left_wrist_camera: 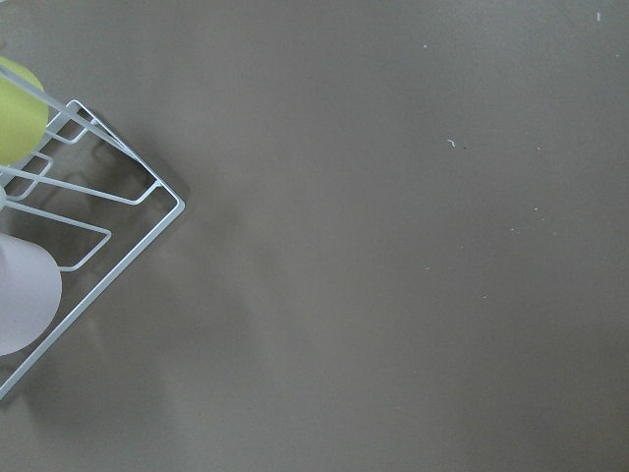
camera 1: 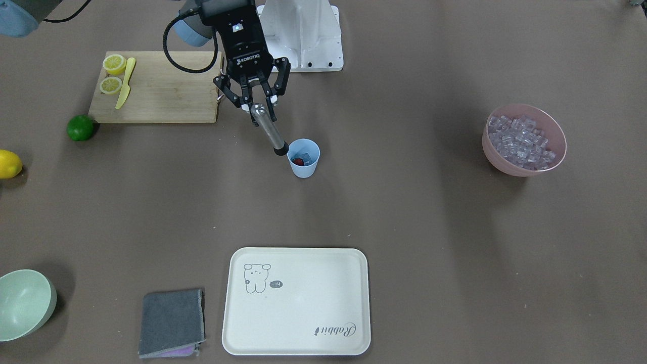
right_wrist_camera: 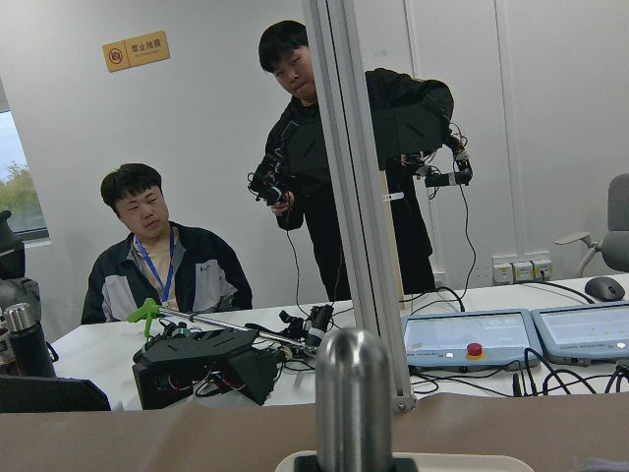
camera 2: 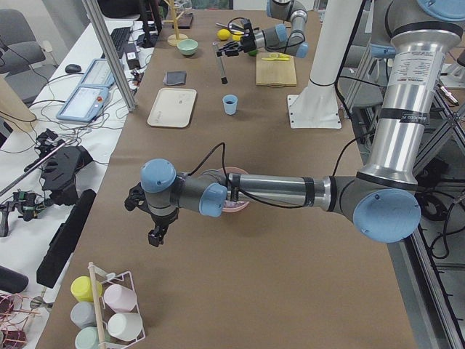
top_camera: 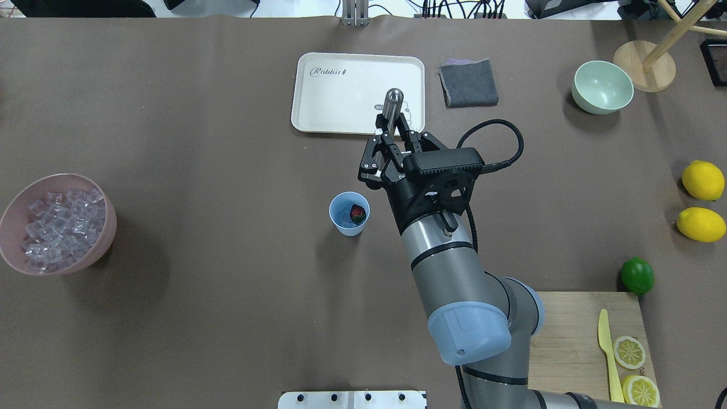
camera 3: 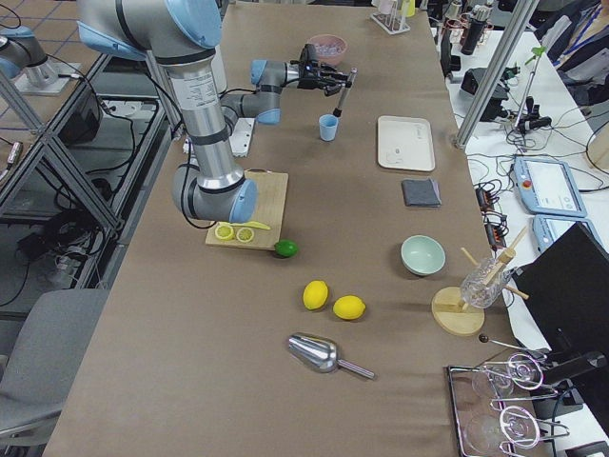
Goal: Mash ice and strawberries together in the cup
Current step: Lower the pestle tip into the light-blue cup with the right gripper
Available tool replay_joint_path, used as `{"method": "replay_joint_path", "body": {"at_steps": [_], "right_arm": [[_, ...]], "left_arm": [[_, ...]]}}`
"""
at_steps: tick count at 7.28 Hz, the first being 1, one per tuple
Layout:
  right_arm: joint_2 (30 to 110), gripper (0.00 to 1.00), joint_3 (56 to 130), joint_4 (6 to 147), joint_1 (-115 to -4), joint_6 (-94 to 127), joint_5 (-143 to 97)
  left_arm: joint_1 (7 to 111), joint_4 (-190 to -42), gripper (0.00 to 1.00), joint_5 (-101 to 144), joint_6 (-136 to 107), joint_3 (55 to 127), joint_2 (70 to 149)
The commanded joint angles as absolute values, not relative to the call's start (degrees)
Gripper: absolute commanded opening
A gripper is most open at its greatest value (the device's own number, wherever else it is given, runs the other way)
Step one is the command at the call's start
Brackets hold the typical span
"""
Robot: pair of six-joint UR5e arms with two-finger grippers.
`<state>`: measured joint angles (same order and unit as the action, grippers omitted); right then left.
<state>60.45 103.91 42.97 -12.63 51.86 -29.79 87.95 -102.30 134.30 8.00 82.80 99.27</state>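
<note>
The light-blue cup (camera 1: 304, 157) (top_camera: 349, 213) stands mid-table with a red strawberry (top_camera: 357, 213) and a little clear ice (camera 1: 307, 154) inside. My right gripper (camera 1: 259, 105) (top_camera: 392, 133) lies level above the table and is shut on a steel muddler (camera 1: 268, 129) (right_wrist_camera: 354, 393) that hangs roughly upright. The muddler's black tip is in the air just beside the cup's rim, outside the cup. My left gripper (camera 2: 155, 236) hovers far off at the table's end near a rack; it is wide open.
A pink bowl (camera 1: 551, 151) full of ice cubes stands far from the cup. Also on the table are a white tray (camera 1: 298, 301), a grey cloth (camera 1: 172, 321), a green bowl (camera 1: 22, 303), a cutting board (camera 1: 162, 88) with lemon halves and a knife, and a lime (camera 1: 81, 127). Two people are beyond the table.
</note>
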Motion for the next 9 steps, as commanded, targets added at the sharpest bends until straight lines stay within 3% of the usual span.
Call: {"method": "replay_joint_path", "body": {"at_steps": [1, 9], "right_arm": [[60.4, 0.0, 101.6, 42.9, -10.6, 52.1, -28.4], [56.4, 0.0, 97.5, 43.0, -8.1, 52.0, -26.5]], "left_arm": [[87.9, -102.3, 0.97, 134.3, 8.0, 82.8, 99.3], [87.9, -102.3, 0.97, 134.3, 8.0, 82.4, 98.8]]}}
